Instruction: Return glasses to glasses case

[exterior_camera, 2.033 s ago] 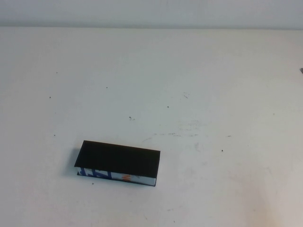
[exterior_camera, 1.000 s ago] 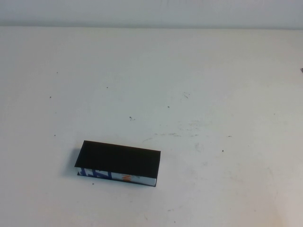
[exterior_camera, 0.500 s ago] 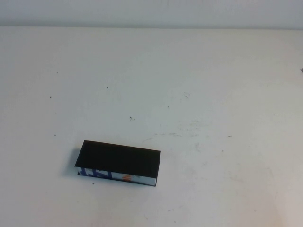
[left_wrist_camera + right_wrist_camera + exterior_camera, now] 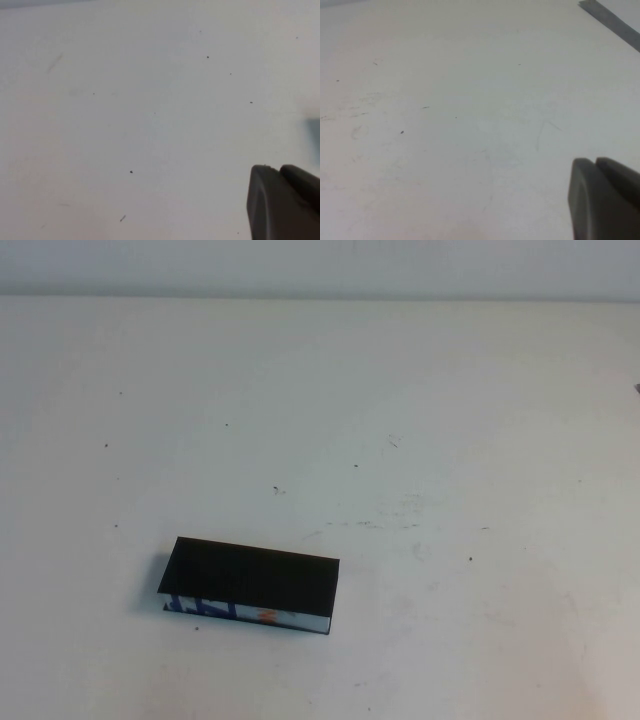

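The glasses case (image 4: 251, 585) lies on the white table (image 4: 400, 420) at the front left, a black box with its flap lid down and a white, blue and orange strip along its near side. The glasses are out of view. Neither arm shows in the high view. My left gripper (image 4: 277, 170) shows only in the left wrist view, shut and empty above bare table. My right gripper (image 4: 594, 162) shows only in the right wrist view, also shut and empty above bare table. An edge of the case appears at the right of the left wrist view.
The white table carries small dark specks and faint scuff marks (image 4: 395, 510) near its middle. A grey strip (image 4: 612, 25) runs along the table's edge in the right wrist view. A small dark bit (image 4: 637, 390) pokes in at the right edge.
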`<move>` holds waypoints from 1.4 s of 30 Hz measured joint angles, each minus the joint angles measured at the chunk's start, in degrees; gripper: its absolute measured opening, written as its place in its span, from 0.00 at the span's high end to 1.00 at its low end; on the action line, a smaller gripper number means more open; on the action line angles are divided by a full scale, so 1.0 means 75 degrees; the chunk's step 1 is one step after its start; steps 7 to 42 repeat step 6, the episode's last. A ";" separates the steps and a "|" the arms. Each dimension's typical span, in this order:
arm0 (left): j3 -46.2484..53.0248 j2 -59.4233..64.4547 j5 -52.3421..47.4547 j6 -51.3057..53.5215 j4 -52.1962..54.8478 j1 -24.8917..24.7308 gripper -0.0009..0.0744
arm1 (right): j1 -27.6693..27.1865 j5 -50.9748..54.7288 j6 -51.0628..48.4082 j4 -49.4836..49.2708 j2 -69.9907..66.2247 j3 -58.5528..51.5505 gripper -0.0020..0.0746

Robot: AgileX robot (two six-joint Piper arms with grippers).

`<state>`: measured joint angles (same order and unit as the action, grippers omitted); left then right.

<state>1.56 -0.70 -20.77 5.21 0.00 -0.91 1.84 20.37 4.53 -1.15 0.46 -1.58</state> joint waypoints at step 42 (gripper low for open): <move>0.0000 0.0000 0.0000 -0.0047 0.0000 0.0000 0.99 | 0.0000 0.0000 0.0000 0.0000 0.0000 0.0000 0.99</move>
